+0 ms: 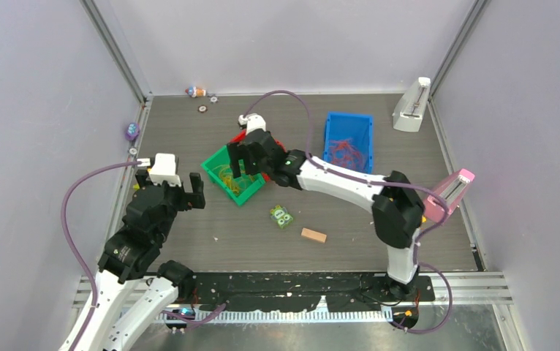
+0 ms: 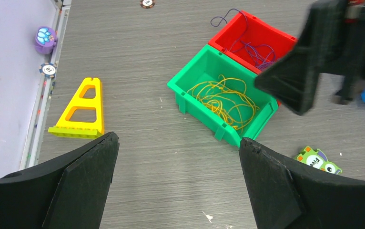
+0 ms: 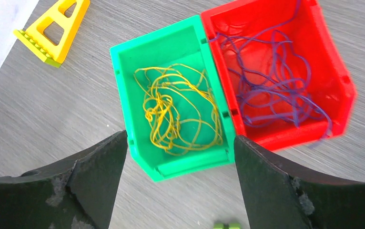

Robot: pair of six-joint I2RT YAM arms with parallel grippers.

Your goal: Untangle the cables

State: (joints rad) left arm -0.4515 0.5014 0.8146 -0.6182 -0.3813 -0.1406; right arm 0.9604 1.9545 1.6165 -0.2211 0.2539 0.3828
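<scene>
Yellow cables (image 3: 176,112) lie tangled in a green bin (image 3: 123,95); they also show in the left wrist view (image 2: 223,98). Dark purple cables (image 3: 271,81) lie in the red bin (image 3: 333,62) beside it, one strand hanging over the rim. Orange-red cables (image 1: 346,150) lie in a blue bin (image 1: 332,135) at the right. My right gripper (image 1: 238,159) hangs open and empty over the green bin (image 1: 215,167). My left gripper (image 1: 173,191) is open and empty, left of the bins, above bare table.
A yellow triangular block (image 2: 80,109) lies left of the green bin. A green owl card (image 1: 282,216) and a wooden block (image 1: 313,235) lie in front. Poker chips (image 1: 202,108), a small toy (image 1: 196,91) and a purple toy (image 1: 131,131) sit at the back left. White and pink stands (image 1: 411,106) are at the right.
</scene>
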